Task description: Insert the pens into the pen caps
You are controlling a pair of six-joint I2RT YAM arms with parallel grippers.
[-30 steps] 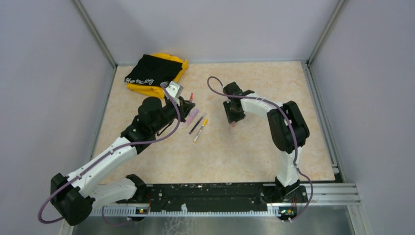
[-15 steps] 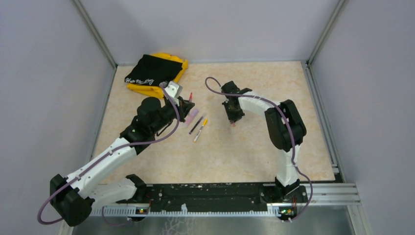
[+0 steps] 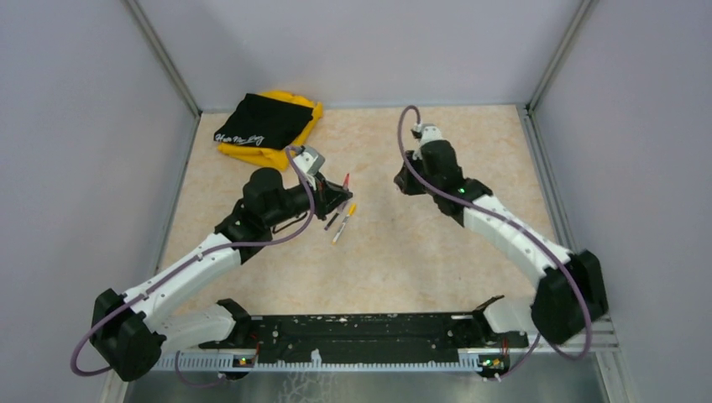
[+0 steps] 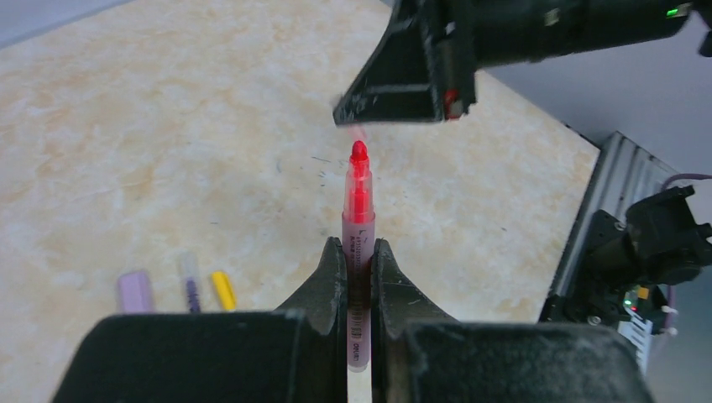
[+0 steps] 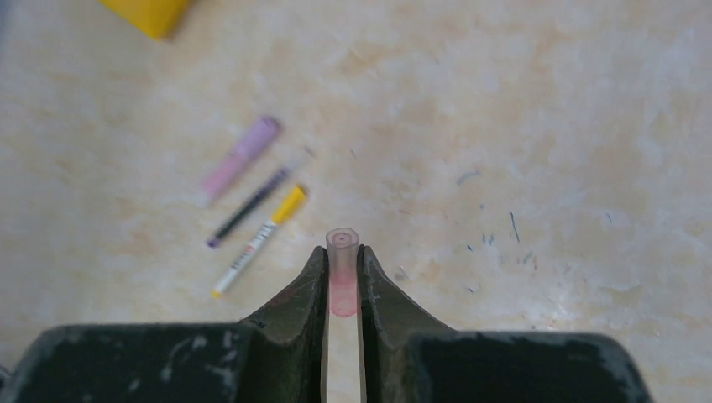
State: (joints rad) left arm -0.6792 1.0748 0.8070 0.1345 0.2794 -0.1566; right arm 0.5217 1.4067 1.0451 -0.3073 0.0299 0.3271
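Tabletop (image 3: 420, 269): beige, marbled finish, with small dark scuff marks (image 5: 511, 227), enclosed by plain grey walls (image 3: 84, 168) and aluminium corner posts (image 3: 164, 54). Black cloth (image 3: 252, 122) with white script lettering, draped over a yellow object (image 3: 252, 154) in the far-left corner, yellow showing along its near and right edges. Black mounting rail (image 3: 361, 332) along the near table edge, with a toothed metal strip (image 3: 336, 361) just in front of it
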